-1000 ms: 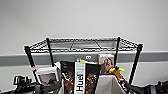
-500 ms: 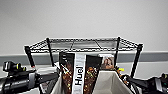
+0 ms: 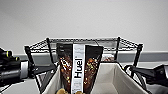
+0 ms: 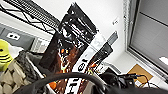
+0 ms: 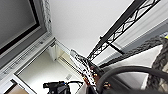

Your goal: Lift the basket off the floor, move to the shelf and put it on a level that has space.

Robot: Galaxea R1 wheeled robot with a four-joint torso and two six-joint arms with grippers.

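The cream woven basket (image 3: 110,77) hangs between both arms, long axis across, just before the black wire rack's top tier (image 3: 82,41); both grippers are clamped on its rim.

You see the basket (image 3: 112,78) raised between both arms, directly in front of the shelf (image 3: 85,42). A dark Huel pouch (image 3: 78,70) stands upright inside it, overlapping the level (image 3: 107,41). A white wall (image 3: 85,17) lies behind.
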